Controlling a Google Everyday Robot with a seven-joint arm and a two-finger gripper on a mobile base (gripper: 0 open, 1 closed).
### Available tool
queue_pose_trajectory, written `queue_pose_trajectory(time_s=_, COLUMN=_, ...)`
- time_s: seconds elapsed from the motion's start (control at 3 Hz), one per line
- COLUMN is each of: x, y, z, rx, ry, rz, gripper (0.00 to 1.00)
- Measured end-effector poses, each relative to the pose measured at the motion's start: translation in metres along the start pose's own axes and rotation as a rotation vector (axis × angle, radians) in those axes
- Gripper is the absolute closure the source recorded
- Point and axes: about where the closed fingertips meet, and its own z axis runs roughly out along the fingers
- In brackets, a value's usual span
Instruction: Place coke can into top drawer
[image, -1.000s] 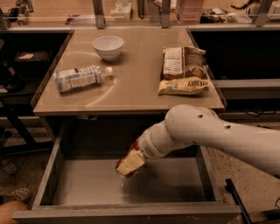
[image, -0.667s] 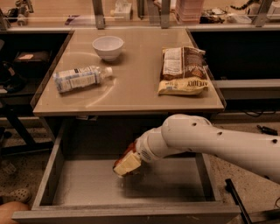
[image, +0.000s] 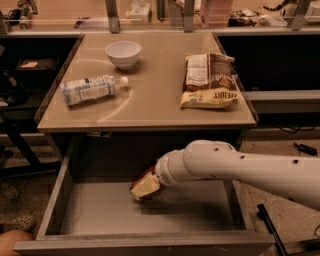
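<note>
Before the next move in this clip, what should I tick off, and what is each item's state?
1. Wide grey metal top drawer pulled open: ok.
2. Small red-orange coke can inside the drawer's walls: ok.
3. Claw at the can, low near the drawer's middle: ok.
4. Can resting on the drawer floor: cannot tell.
5. Clear plastic bottle lying on the beige tabletop, away from the drawer: ok.
</note>
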Motion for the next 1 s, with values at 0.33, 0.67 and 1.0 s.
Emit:
queue_pose_trajectory(time_s=0.33, x=0.006, y=-0.0075, z=0.0087, rx=-0.002, ry=-0.011, rz=0.023, gripper=1.0)
queue_pose_trajectory(time_s=0.67, x=0.006, y=-0.0075, z=0.0087, rx=-0.002, ry=-0.011, rz=0.023, gripper=0.82)
queue_pose_trajectory(time_s=1.0, x=0.006, y=-0.0075, z=0.0087, rx=-0.002, ry=-0.011, rz=0.023, gripper=0.59)
